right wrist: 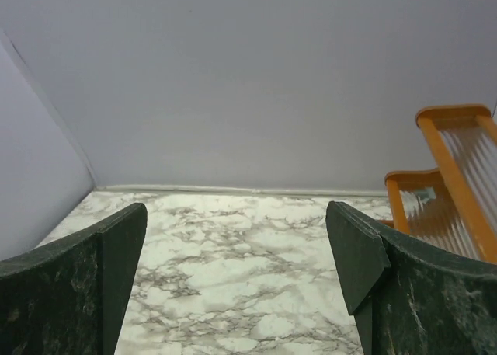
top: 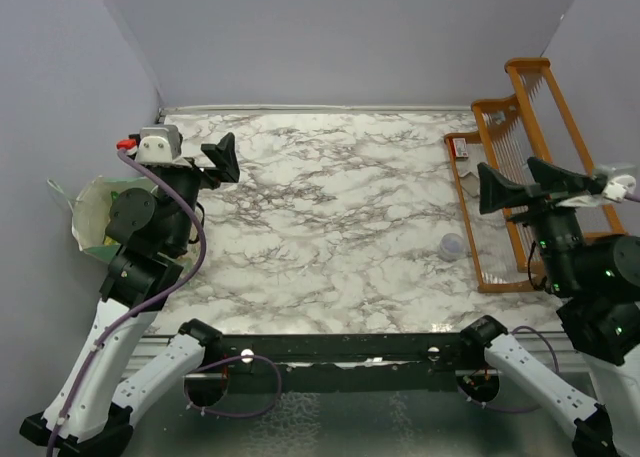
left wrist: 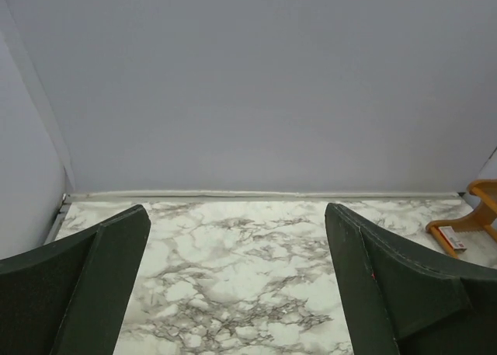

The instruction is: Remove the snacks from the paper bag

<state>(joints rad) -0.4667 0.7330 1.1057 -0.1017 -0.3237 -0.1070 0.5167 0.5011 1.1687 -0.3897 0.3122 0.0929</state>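
Note:
The pale-green paper bag (top: 92, 209) with its cream inside sits at the table's left edge, mostly hidden behind my left arm. I cannot make out any snacks in it from the top view. My left gripper (top: 222, 159) is raised just right of the bag, pointing at the back wall. In its wrist view the left gripper (left wrist: 237, 211) is open, with only bare marble between the fingers. My right gripper (top: 525, 182) hovers over the right side, near the rack. The right wrist view shows that gripper (right wrist: 237, 207) open and empty too.
An orange wooden rack (top: 520, 167) stands along the right side, also in the right wrist view (right wrist: 446, 176) and at the left wrist view's edge (left wrist: 475, 215). A small translucent cup (top: 452, 245) sits just left of the rack. Grey walls close in the back and both sides.

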